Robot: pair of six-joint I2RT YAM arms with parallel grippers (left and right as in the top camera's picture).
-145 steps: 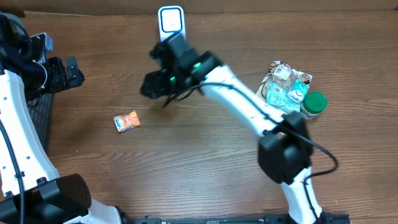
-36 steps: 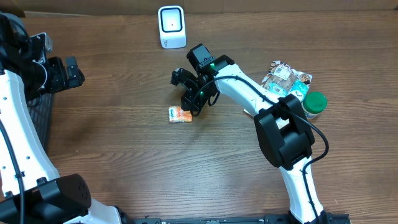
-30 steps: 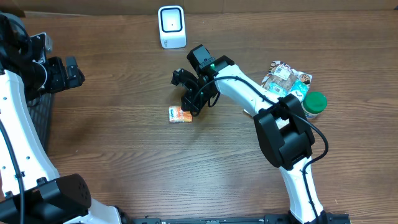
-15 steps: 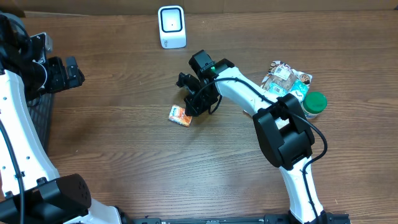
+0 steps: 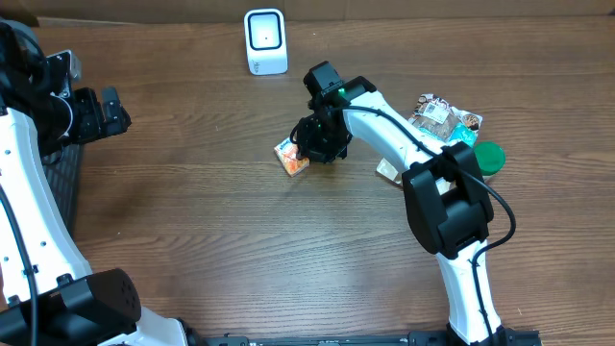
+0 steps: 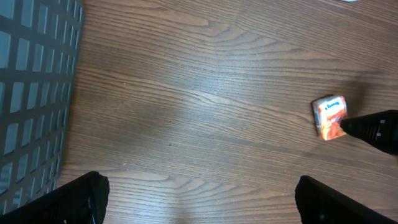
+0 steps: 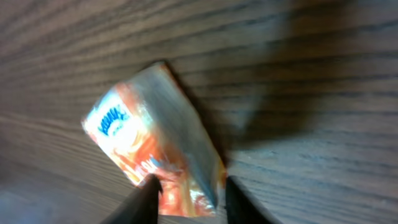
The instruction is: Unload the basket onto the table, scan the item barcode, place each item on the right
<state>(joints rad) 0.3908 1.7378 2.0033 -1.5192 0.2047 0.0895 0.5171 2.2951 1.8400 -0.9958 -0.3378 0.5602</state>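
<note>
Orange packet (image 5: 292,160) on the table, not yet at the scanner (image 5: 264,40).
The right hand (image 7: 189,198) is opening its two fingers at the packet's end, mid-table (image 5: 192,240), a little nearer and right of the white scanner at the far edge. The left hand (image 6: 199,193) is spread wide, idle at the far left. This looks like the grasping step. Next the packet likely needs bringing to the scanner, barcode turned towards it; I can't see the barcode.

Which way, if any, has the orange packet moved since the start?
Yes. The orange packet moved right and slightly up, from left of the white scanner to its lower right.
</note>
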